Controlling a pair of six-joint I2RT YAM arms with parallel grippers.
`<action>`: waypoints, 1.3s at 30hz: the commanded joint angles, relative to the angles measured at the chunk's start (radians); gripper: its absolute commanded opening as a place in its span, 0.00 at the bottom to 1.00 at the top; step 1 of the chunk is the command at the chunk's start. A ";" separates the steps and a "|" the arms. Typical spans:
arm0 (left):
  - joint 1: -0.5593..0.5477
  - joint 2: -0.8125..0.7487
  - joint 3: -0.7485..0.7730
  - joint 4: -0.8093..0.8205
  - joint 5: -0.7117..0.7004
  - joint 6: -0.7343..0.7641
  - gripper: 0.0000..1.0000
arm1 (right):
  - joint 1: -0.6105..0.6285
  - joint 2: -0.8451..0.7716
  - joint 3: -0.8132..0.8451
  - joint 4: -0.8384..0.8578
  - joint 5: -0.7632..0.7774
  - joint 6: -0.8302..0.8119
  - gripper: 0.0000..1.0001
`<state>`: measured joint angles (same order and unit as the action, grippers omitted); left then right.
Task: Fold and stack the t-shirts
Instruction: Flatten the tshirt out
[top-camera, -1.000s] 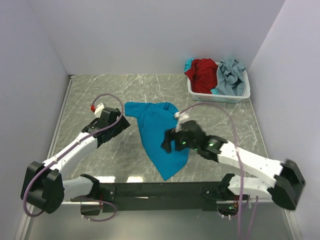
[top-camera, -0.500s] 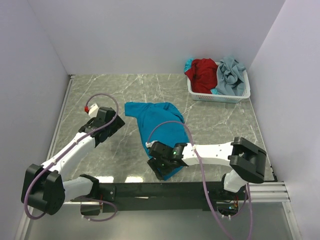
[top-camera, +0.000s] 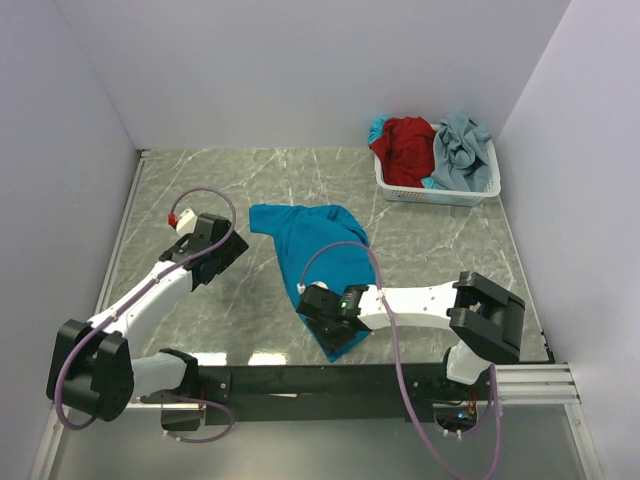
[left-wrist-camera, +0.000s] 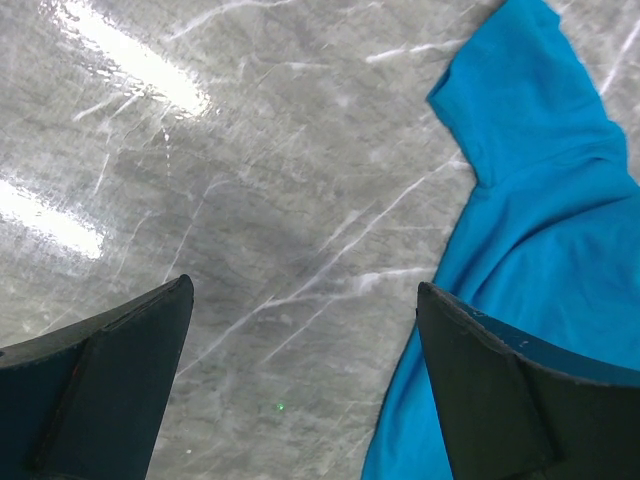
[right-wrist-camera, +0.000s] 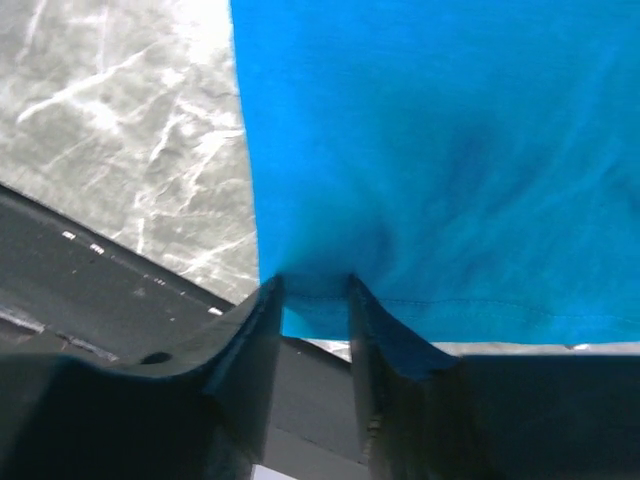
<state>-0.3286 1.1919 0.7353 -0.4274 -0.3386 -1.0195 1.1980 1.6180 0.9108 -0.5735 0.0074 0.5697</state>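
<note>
Counting three t-shirts. Seeing the teal-blue t-shirt (top-camera: 315, 255) lying alone on the grey marbled table (top-camera: 200, 180), roughly mid-table, rumpled, running from a wide far end down to a narrow near tip close to the near edge. Finding the red t-shirt (top-camera: 405, 148) and the pale grey-blue t-shirt (top-camera: 462, 148) bunched side by side in the single white lattice basket (top-camera: 440, 193) at the far right corner, red on the left, grey-blue on the right. Also noticing a sliver of teal cloth (top-camera: 377, 128) poking out at the basket's far left corner, too small to identify.

Counting two grippers.

Looking at the right gripper (top-camera: 322, 306): reaching leftward across the near part of the table to the near left edge of the teal-blue t-shirt. Jaws drawn nearly together, closing on the hem but not yet pinching it, the cloth still lying flat and smooth between the fingers (right-wrist-camera: 262, 330).

Looking at the left gripper (top-camera: 228, 256): hanging over bare table just left of the teal-blue t-shirt's far left sleeve. Jaws spread wide, holding nothing. In the left wrist view, finding one finger over bare stone and the other overlapping the shirt's left edge; not being able to tell whether that one is touching cloth.
</note>
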 joint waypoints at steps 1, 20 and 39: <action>0.003 0.018 0.036 0.032 -0.002 -0.022 1.00 | 0.005 0.034 -0.009 -0.042 0.068 0.035 0.38; 0.017 0.313 0.269 0.101 0.027 0.055 1.00 | -0.540 -0.490 -0.182 0.001 0.333 0.029 0.00; 0.034 0.704 0.503 0.125 0.173 0.147 0.80 | -0.782 -0.552 -0.228 0.098 0.236 -0.082 0.00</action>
<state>-0.2939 1.8759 1.2053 -0.3309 -0.1997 -0.8963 0.4271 1.0630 0.6914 -0.5243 0.2531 0.5133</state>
